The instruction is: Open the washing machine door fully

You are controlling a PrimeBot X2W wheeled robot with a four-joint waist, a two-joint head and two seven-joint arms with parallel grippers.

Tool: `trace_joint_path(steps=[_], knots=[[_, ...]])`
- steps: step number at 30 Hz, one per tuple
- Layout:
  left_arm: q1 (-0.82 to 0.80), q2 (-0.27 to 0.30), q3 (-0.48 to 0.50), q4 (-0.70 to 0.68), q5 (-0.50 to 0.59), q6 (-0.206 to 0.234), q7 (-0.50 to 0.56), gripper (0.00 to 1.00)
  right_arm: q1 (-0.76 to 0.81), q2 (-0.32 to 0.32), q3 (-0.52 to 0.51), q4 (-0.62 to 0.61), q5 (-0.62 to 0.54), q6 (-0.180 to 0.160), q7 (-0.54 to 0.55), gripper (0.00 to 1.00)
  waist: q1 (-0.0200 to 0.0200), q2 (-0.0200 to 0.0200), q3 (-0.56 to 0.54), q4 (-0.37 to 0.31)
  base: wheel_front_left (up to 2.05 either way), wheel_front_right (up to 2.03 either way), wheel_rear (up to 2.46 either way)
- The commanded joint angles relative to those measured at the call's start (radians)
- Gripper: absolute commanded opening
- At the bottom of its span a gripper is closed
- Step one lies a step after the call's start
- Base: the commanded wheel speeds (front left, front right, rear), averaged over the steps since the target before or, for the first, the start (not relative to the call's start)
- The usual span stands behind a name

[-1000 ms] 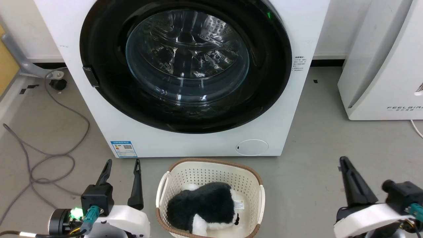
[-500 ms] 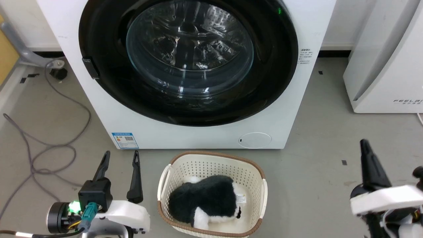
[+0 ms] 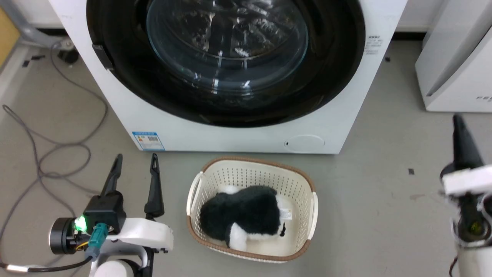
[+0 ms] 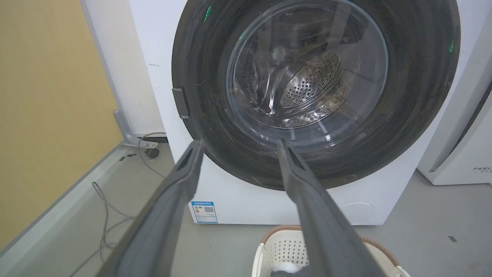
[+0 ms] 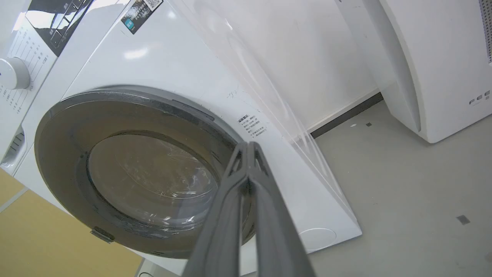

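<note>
The washing machine door (image 3: 226, 46) is a wide glossy black ring around a bulging clear glass bowl, and it lies flat against the white washer front, closed. A small grey metal piece (image 3: 99, 55) sits on its left rim. My left gripper (image 3: 135, 158) hovers above the floor in front of the washer's lower left corner, open and holding nothing. In the left wrist view the door (image 4: 307, 77) stands ahead of the spread left gripper (image 4: 240, 143). My right gripper (image 3: 458, 121) is far right, off the washer, with its fingers pressed together. In the right wrist view the right gripper (image 5: 248, 145) is shut before the door (image 5: 146, 173).
A cream basket (image 3: 307, 184) with a black-and-white plush toy (image 3: 242, 215) stands on the floor before the washer. A small round white flap (image 3: 305, 142) sits low on the washer. Grey cables (image 3: 57, 150) lie at the left. A white appliance (image 3: 453, 69) stands at the right.
The head camera has shifted, so the washer sits higher in the picture. My right gripper has gone up and to the right and turned edge-on. The left gripper has barely moved. The door stays closed.
</note>
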Motion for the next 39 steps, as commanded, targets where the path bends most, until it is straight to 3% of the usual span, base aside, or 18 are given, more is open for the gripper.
trace_joint_path(steps=[1,22,39], knots=[[-0.021,0.001,0.003,-0.009,-0.01,0.009,-0.013,1.0,-0.058,-0.015,-0.008,0.022,0.042,0.0,0.003,0.0,-0.0001,0.0,0.024,0.006,0.0,0.0,0.0],[-0.105,0.001,-0.002,-0.059,-0.035,0.032,-0.057,1.0,-0.54,-0.146,0.075,0.312,0.202,0.001,0.056,0.0,-0.0001,0.0,0.215,0.068,0.0,0.0,0.0],[-0.142,0.001,-0.021,-0.063,-0.061,0.065,-0.09,1.0,-0.801,-0.182,0.164,0.473,0.308,0.001,0.118,0.0,-0.0001,0.0,0.287,0.116,0.0,0.0,0.0]])
